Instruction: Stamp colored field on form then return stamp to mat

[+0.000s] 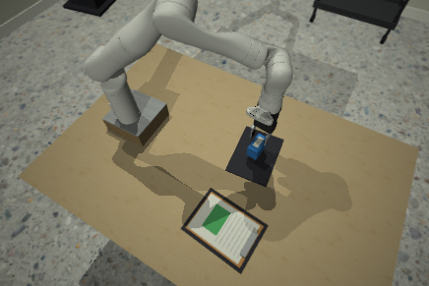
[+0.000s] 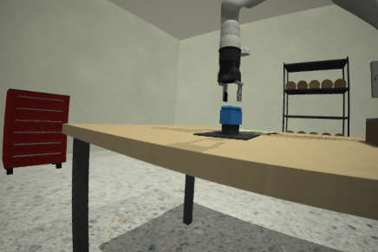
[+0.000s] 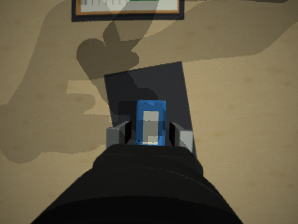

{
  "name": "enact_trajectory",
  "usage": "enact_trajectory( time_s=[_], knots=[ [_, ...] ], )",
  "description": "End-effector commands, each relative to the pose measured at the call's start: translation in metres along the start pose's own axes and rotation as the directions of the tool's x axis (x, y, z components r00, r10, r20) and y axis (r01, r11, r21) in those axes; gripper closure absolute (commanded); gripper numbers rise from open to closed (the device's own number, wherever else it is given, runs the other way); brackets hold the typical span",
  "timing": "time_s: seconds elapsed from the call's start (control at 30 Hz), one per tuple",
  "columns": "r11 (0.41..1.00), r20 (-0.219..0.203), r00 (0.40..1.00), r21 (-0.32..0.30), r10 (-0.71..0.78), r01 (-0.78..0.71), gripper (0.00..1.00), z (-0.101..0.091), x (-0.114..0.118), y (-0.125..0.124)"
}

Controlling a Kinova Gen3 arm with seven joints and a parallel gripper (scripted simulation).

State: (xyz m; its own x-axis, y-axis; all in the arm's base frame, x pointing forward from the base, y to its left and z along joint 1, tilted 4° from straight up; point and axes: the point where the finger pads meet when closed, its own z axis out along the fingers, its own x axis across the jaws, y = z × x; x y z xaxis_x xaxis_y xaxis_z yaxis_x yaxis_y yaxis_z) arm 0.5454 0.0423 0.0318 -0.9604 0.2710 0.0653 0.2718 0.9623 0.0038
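A blue stamp (image 1: 256, 147) stands upright on a dark mat (image 1: 255, 155) on the wooden table. My gripper (image 2: 231, 93) hangs open straight above the stamp, with a small gap between the fingertips and the stamp top (image 2: 230, 114). In the wrist view the stamp (image 3: 150, 121) shows between my two fingers, on the mat (image 3: 150, 107). The form on a clipboard (image 1: 224, 229) lies nearer the front edge, with a green field (image 1: 216, 219) at its left end. The top of the wrist view shows the form's edge (image 3: 127, 8).
The arm's base block (image 1: 136, 120) sits at the table's left. A red drawer cabinet (image 2: 34, 129) and a black shelf rack (image 2: 316, 95) stand on the floor away from the table.
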Motion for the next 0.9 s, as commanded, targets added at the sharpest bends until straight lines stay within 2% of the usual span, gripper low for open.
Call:
enact_trajectory(
  time_s=[0.0,0.87],
  knots=[
    [1.000,0.002,1.000,-0.001,0.000,0.000,0.00,-0.0009,-0.0006,0.0003],
    [1.000,0.002,1.000,-0.001,0.000,0.000,0.00,0.0013,-0.0006,0.0003]
  ],
)
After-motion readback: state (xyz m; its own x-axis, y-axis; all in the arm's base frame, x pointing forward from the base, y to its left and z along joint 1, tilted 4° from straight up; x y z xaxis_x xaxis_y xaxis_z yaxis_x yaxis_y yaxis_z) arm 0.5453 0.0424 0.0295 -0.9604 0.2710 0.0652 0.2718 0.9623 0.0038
